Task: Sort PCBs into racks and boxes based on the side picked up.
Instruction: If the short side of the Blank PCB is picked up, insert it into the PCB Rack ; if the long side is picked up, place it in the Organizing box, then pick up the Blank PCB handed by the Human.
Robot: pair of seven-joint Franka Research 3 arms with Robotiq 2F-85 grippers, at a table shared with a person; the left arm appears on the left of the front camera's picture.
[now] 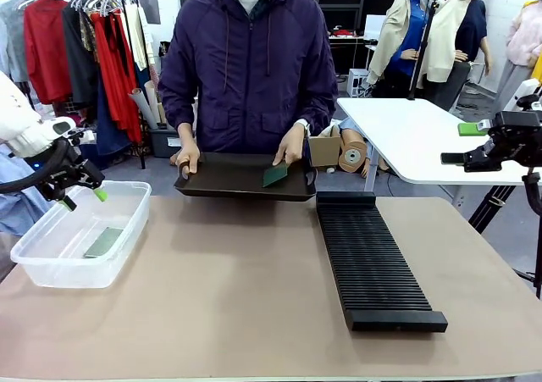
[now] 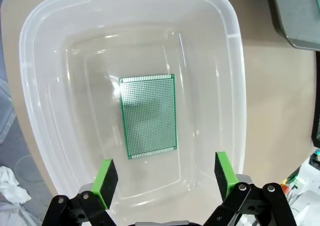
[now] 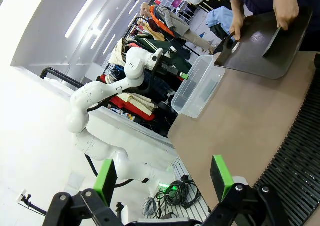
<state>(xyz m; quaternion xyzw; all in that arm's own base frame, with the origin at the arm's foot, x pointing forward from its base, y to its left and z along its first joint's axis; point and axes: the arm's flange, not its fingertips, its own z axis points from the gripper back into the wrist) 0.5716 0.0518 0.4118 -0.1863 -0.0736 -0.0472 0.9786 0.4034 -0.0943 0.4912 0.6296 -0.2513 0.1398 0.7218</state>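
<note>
A light green PCB [image 2: 148, 117] lies flat on the floor of the clear plastic box [image 1: 51, 251] at the table's left; the same PCB [image 1: 103, 242] shows in the front view. My left gripper [image 1: 83, 198] hangs open just above the box, its green pads [image 2: 106, 175] wide apart with nothing between them. A person holds a black tray [image 1: 229, 179] at the far edge and tilts up a dark green PCB [image 1: 274, 175] with one hand. The long black ribbed rack [image 1: 373, 259] lies right of centre. My right gripper [image 1: 464, 143] stands open off the right side, well above the table.
A white side table [image 1: 423, 141] stands behind the right corner. Cardboard boxes and tape rolls [image 1: 351, 155] sit on the floor beyond the table. Bare tan tabletop [image 1: 229, 289] stretches between box and rack.
</note>
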